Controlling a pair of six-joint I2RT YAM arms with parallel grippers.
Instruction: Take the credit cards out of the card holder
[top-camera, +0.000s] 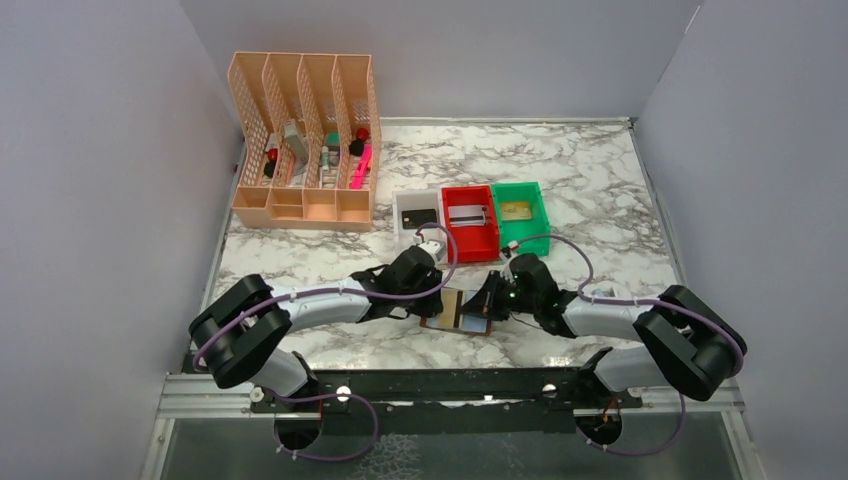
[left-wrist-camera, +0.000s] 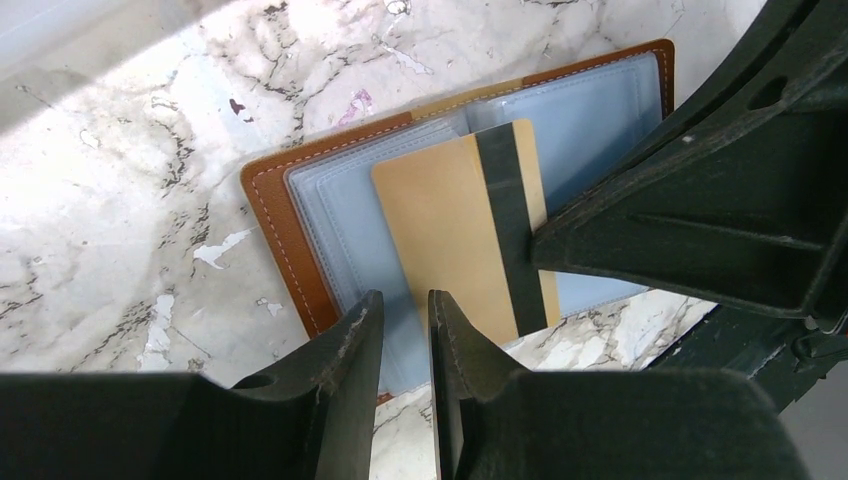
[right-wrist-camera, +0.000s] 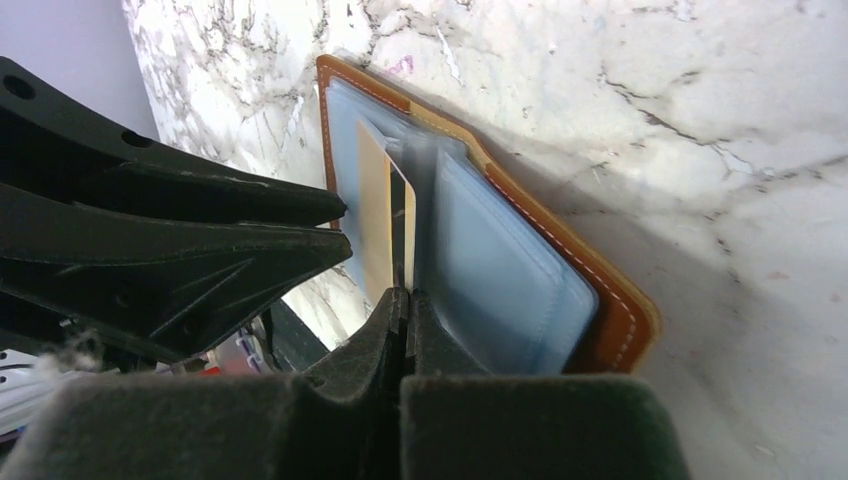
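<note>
Left wrist: gold card (left-wrist-camera: 440, 235) lies long axis toward left claw (left-wrist-camera: 405, 300).

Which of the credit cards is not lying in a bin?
The gold card with the black stripe, on the open card holder, in the right claw. The others lie in the bins.

Two arms are bolted to the black mounting rail (top-camera: 440, 385). Left arm (top-camera: 320, 300) and right arm (top-camera: 610, 315): bulky black joint housings with pale grey tubes between. A thin purple cable (top-camera: 340, 455) runs along each arm and loops below the rail. Left gripper (left-wrist-camera: 405, 305) and right gripper (right-wrist-camera: 405, 300) — matt black moulded plastic with ribbed, triangular recesses and scuffed edges. Two silvery bolts (top-camera: 343, 390) sit on the rail.
</note>
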